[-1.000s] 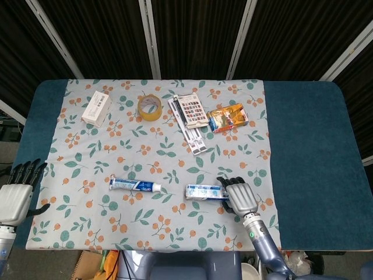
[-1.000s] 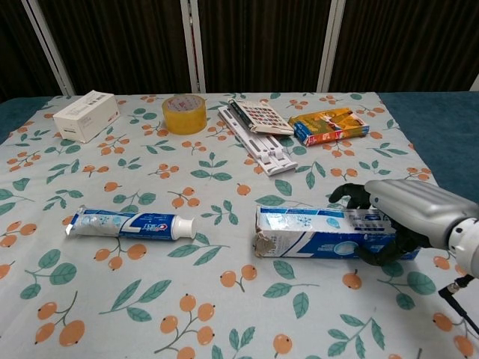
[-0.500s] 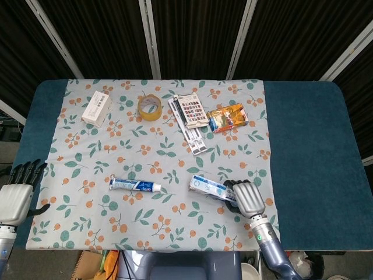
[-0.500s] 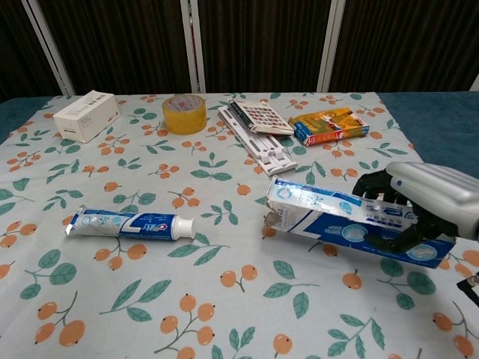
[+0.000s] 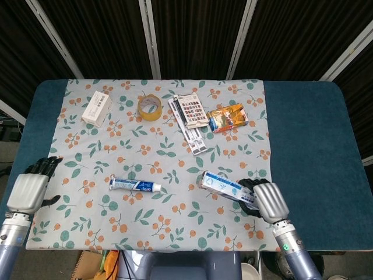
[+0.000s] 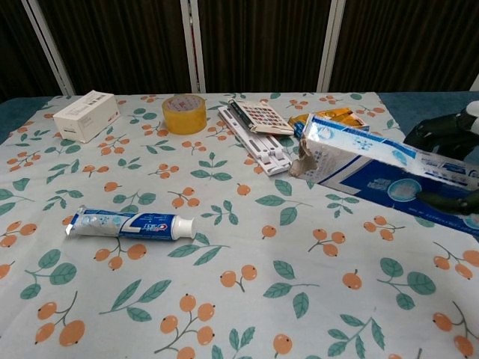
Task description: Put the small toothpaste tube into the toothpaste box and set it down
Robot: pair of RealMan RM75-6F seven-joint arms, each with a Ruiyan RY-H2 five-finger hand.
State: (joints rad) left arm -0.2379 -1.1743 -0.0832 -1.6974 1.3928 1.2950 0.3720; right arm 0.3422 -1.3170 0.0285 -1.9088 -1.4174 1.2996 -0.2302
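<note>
your right hand (image 5: 269,200) now clamps the toothpaste box (image 6: 389,168), lifted off the table; left hand (image 5: 28,189) empty, fingers apart; toothpaste tube (image 5: 134,185) untouched.

Change over one second. The right hand (image 5: 269,200) has lifted the toothpaste box (image 5: 224,186) off the floral cloth (image 5: 145,146), carrying it up and farther from the toothpaste tube (image 5: 135,185), open flap end toward the tube. The left hand (image 5: 30,188) has moved in nearer the cloth's edge.
</note>
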